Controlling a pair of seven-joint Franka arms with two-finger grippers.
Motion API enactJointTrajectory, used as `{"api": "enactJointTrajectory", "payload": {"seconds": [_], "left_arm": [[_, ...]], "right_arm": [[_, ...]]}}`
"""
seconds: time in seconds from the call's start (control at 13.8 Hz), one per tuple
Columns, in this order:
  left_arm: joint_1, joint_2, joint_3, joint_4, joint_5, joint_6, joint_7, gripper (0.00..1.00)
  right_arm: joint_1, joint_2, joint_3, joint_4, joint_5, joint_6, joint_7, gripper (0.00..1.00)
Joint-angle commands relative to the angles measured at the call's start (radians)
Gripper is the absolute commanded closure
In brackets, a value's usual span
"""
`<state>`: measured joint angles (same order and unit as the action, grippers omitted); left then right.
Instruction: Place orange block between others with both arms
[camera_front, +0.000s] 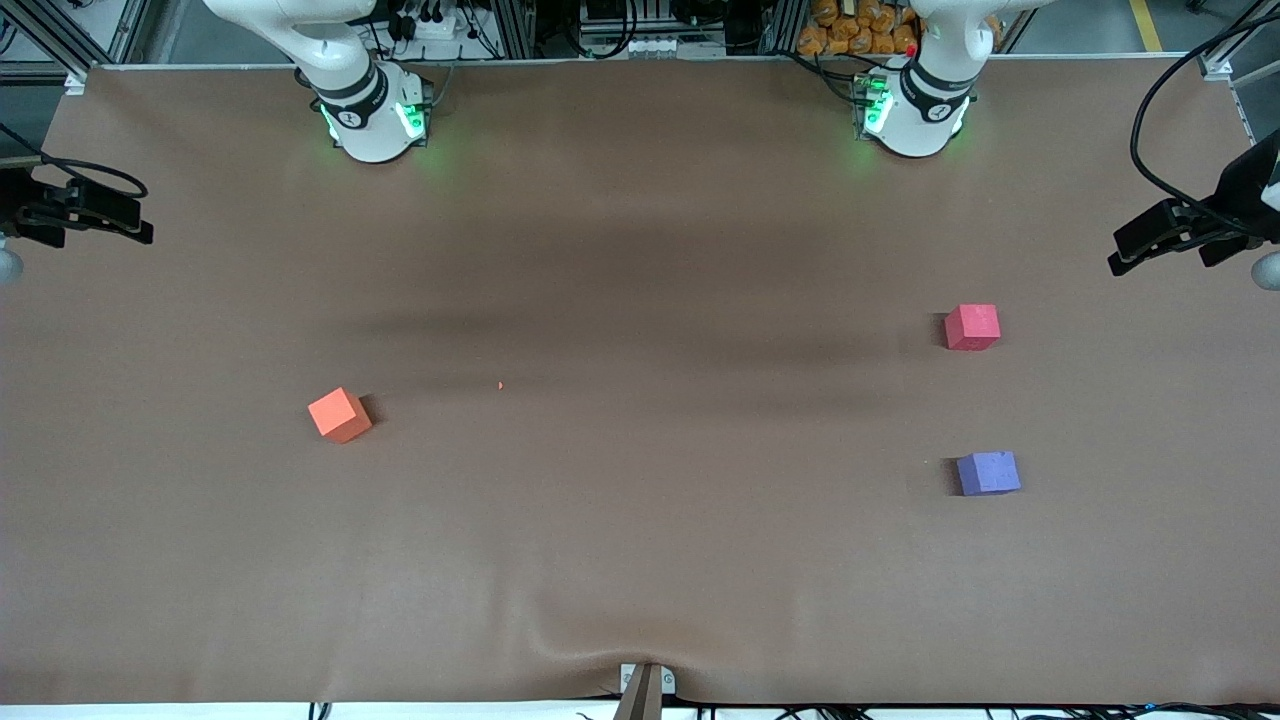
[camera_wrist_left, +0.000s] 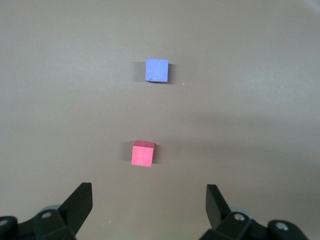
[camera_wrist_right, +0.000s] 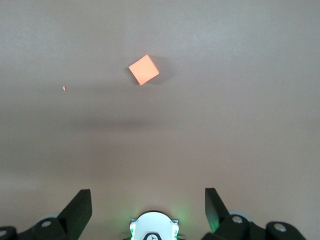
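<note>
The orange block lies alone on the brown table toward the right arm's end. The others sit toward the left arm's end: a red-pink cube and, nearer the front camera, a purple-blue cube, with a bare gap between them. High above the table, my left gripper is open and empty, looking down on the two cubes. My right gripper is likewise open and empty, high over its own base. In the front view both grippers show, as do the arm bases.
A tiny orange crumb lies on the table between the blocks. My black grippers hang above both table ends. A small bracket sits at the table's front edge, where the cloth wrinkles.
</note>
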<state>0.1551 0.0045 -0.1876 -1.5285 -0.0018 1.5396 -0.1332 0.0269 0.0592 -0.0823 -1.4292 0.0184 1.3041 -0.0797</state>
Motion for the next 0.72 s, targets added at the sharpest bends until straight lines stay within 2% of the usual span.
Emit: {"api": "enactJointTrajectory", "payload": {"seconds": [0.0, 0.43, 0.65], "left_arm": [[0.006, 0.002, -0.001, 0.016, -0.010, -0.018, 0.029, 0.00], [0.012, 0.002, 0.007, 0.019, -0.012, -0.018, 0.030, 0.00], [0.009, 0.002, 0.008, 0.008, -0.014, -0.018, 0.029, 0.00]], "right_arm": [[0.002, -0.016, 0.001, 0.003, 0.015, -0.011, 0.017, 0.00], [0.002, -0.004, -0.001, 0.000, 0.017, 0.001, 0.005, 0.00], [0.036, 0.043, 0.001, -0.033, 0.017, 0.101, -0.005, 0.00]]}}
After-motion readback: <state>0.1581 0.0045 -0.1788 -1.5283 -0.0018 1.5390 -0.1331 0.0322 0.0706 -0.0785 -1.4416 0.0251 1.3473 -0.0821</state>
